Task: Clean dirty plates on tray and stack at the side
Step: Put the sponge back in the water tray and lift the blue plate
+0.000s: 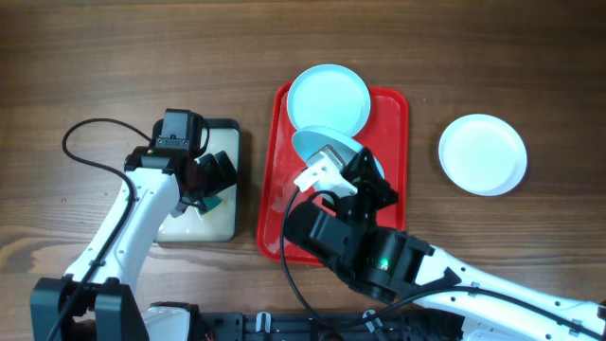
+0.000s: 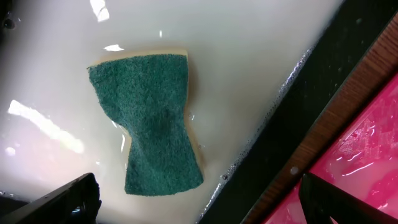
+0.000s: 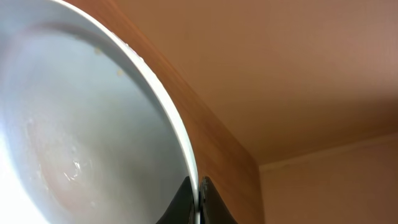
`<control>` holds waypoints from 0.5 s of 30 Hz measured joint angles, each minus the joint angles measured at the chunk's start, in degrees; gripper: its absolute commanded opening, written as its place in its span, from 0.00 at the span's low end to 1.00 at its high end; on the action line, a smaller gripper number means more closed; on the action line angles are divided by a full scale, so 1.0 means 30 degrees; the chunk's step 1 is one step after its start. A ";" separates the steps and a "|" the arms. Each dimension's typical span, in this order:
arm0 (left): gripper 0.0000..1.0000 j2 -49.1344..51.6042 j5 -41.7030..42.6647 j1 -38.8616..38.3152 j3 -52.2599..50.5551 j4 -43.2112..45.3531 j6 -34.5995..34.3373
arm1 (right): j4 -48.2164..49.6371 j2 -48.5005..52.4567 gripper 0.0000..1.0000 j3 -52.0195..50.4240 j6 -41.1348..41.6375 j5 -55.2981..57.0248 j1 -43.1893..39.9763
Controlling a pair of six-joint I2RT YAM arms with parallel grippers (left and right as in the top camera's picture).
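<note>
Pale blue plate (image 1: 322, 142) pinched by its rim in my right gripper (image 3: 198, 193), tilted at frame centre over the red tray (image 1: 396, 133). Best to grip firmly and turn the face toward the sponge (image 2: 149, 124). Left gripper (image 1: 213, 185) spread wide above that sponge, centre-left. Right arm reaches up from the bottom edge.
</note>
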 measured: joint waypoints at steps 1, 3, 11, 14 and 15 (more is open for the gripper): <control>1.00 0.0000 0.0000 0.0000 0.0000 0.0000 0.0000 | 0.0058 0.0000 0.04 0.0000 0.0000 0.0000 0.0000; 1.00 0.0000 0.0000 0.0000 0.0000 0.0000 -0.0007 | 0.0080 0.0000 0.04 0.0000 0.0000 0.0000 0.0000; 1.00 0.0000 0.0000 0.0000 0.0000 0.0000 0.0000 | 0.0131 0.0000 0.04 0.0000 0.0080 -0.0284 0.0000; 1.00 0.0000 0.0000 0.0000 0.0000 0.0000 0.0000 | 0.0131 0.0000 0.04 0.0000 0.0080 -0.0787 0.0000; 1.00 0.0000 0.0000 0.0000 0.0000 0.0000 0.0000 | 0.0138 0.0000 0.04 0.0000 0.0080 -0.0896 0.0000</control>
